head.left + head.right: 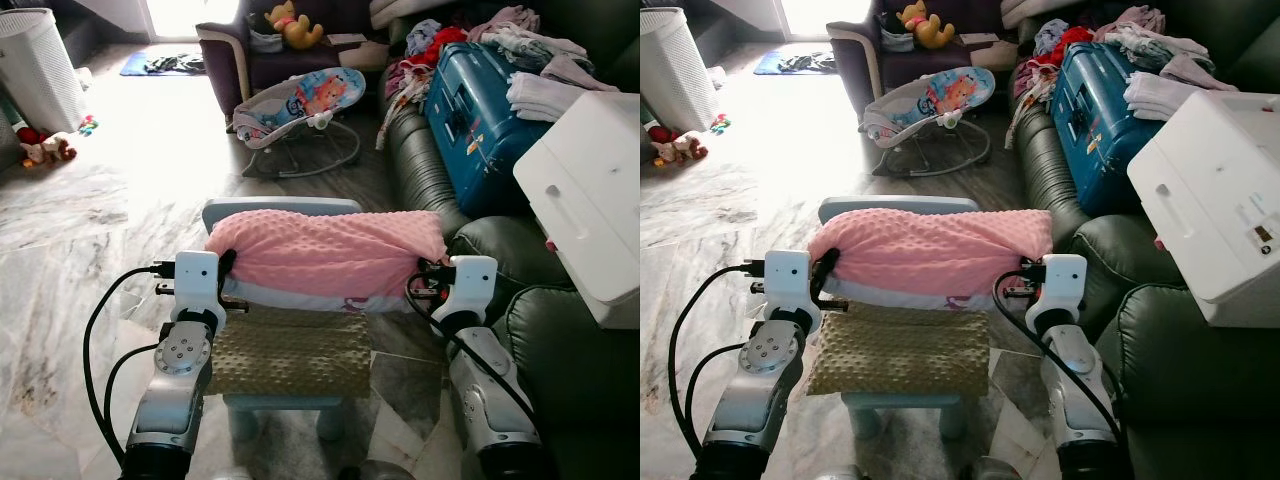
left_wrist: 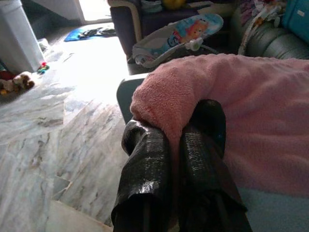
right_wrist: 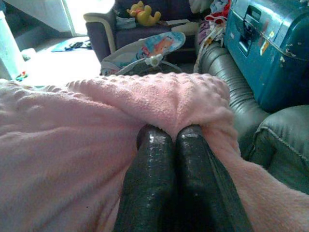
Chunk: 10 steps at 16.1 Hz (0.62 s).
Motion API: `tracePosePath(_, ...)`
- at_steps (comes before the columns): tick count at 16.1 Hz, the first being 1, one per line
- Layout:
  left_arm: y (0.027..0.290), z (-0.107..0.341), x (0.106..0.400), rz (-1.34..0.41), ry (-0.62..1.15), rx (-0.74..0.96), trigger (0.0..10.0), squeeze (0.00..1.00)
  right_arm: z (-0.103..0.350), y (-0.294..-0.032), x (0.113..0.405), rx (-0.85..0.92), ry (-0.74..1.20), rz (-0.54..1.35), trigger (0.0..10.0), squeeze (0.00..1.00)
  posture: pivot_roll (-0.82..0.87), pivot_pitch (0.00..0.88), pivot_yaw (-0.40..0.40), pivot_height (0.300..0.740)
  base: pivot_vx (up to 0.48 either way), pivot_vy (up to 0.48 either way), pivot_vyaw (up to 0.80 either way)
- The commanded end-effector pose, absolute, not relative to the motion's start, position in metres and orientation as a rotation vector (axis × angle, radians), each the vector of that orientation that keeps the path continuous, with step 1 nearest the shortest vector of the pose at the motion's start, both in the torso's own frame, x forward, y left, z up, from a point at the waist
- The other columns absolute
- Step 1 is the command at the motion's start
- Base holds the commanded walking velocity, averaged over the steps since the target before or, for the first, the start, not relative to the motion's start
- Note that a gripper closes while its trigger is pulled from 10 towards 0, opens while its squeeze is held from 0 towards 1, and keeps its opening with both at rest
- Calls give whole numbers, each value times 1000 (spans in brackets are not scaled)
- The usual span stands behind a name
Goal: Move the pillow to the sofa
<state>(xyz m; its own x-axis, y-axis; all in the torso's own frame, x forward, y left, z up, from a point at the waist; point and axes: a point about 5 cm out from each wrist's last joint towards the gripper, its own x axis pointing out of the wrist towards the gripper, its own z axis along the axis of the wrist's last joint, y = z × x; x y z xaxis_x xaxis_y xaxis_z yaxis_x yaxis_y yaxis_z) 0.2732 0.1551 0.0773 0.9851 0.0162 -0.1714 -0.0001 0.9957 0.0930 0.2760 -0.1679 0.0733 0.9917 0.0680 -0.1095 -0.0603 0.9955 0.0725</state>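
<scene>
Pillow [image 1: 325,255] here is the pink bumpy one, stretched out sideways between both arms, right above a small pale blue chair [image 1: 285,400]. A second, olive-green pillow [image 1: 290,355] lies on the chair seat just under it; can't really tell if the pink one is touching it or hanging a bit clear.

The left gripper [image 2: 175,145] has its jaws clenched on the pillow's left end, fabric bunched up between the two black fingers [image 2: 145,164]. Same deal with the right gripper [image 3: 175,140], jaws pinched tight on the right end with pink fleece squeezed in the middle.

The dark green sofa [image 1: 560,330] sits just to the robot's right, and it's pretty loaded: a blue suitcase [image 1: 480,110], a heap of clothes [image 1: 540,60], and a white box [image 1: 590,200]. Further back on the marble floor [image 1: 80,230] there's a baby bouncer [image 1: 300,110] and a white laundry basket [image 1: 40,65].
</scene>
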Motion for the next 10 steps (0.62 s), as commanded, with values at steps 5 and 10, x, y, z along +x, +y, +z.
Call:
tracePosePath(5, 158, 79, 272, 40, 163, 118, 10000, 0, 76, -167, 279, 69, 102, 61, 10000, 0, -10, 0, -14, 740, 0, 304, 0)
tracePosePath(10, 159, 79, 272, 42, 165, 125, 10000, 0, 75, -169, 278, 62, 105, 57, 10000, 0, -13, 0, -10, 740, 0, 314, 0)
